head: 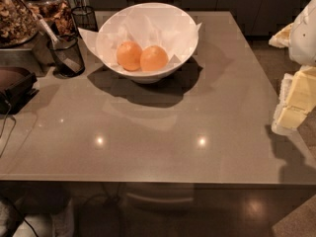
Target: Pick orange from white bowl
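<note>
A large glossy white bowl (109, 33) lined with crumpled white paper stands at the back of the grey counter, left of centre. Two oranges lie side by side in it, one on the left (129, 55) and one on the right (154, 58). My gripper (295, 101), white and pale yellow, hangs at the right edge of the view, beside the counter's right side. It is far to the right of the bowl and nearer the front, touching nothing that I can see.
A black mesh cup (66, 56) with a utensil in it stands just left of the bowl, and another (84, 18) behind it. Glass jars of snacks (17, 14) stand at the far left. A dark device (15, 87) lies at the left edge.
</note>
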You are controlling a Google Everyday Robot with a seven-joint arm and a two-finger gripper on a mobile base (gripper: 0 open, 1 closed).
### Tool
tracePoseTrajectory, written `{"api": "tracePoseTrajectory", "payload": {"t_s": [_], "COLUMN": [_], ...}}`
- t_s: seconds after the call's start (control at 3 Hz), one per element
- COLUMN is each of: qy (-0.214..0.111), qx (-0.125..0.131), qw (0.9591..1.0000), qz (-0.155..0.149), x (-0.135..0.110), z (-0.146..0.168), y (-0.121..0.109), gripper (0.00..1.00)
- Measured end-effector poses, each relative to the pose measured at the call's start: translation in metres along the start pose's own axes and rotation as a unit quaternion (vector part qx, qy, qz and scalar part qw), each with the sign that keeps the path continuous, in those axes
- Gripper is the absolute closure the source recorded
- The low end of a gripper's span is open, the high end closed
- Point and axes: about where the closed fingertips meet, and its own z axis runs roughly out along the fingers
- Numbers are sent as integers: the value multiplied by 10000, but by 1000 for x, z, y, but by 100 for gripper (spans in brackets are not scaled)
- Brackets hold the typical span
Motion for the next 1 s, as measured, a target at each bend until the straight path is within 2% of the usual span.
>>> {"api": "tracePoseTrajectory", "payload": {"t_s": [0.33,0.67,1.0], "qy": [0,59,204], "qx": [0,62,39], "qw": [10000,9999,9994], "qz": [0,77,291], "x": [0,-15,-43], "z": [0,1,8], "y": [0,-12,-45], "gripper": [0,0,0]}}
